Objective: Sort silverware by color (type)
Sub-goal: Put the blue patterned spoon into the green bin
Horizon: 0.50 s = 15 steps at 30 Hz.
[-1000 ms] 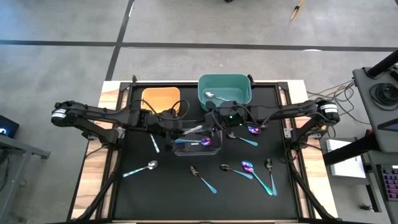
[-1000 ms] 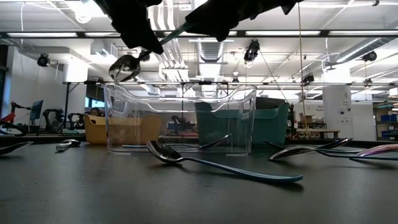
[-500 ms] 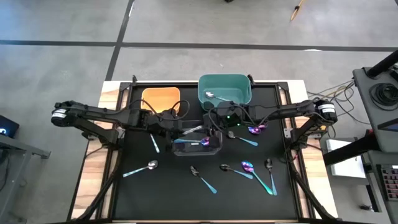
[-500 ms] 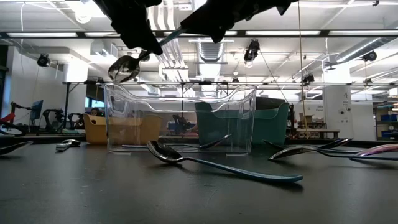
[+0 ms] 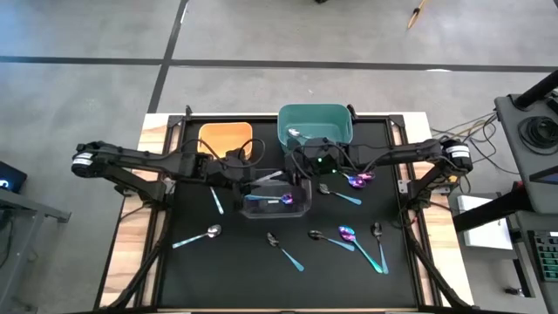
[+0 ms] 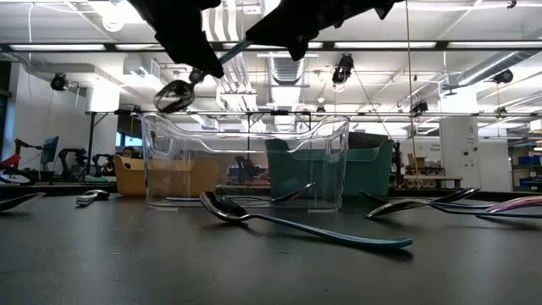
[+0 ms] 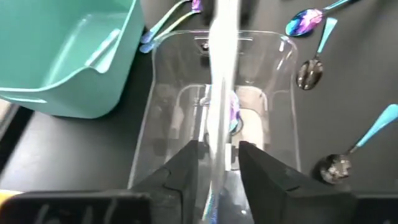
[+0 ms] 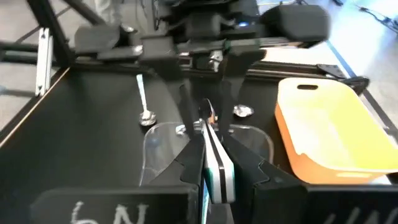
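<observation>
Only 2 markings showed: white handwritten characters on the dark gripper body (image 8: 99,214) at the lower left and lower right of the right wrist view, too unclear to read.

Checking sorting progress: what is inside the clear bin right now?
The clear bin holds at least one spoon with an iridescent purple bowl, lying on its floor. Both tools and the handed-over spoon hang above it and hide part of the interior, so an exact count is impossible.
</observation>
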Each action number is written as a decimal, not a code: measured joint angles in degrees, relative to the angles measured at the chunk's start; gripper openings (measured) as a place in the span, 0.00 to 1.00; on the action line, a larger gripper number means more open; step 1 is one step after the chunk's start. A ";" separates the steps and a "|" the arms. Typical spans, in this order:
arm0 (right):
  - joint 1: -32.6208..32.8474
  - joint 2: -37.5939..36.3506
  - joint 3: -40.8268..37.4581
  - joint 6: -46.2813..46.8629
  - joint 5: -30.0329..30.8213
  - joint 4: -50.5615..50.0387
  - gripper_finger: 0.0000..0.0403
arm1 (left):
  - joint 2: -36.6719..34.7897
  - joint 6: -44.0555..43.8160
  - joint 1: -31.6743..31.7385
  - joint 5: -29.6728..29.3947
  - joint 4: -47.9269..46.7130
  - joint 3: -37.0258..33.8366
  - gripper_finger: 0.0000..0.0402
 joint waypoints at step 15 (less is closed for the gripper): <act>-12.86 -0.02 11.16 12.29 0.23 -14.18 0.07 | -10.11 21.23 0.64 -24.16 4.76 0.00 0.41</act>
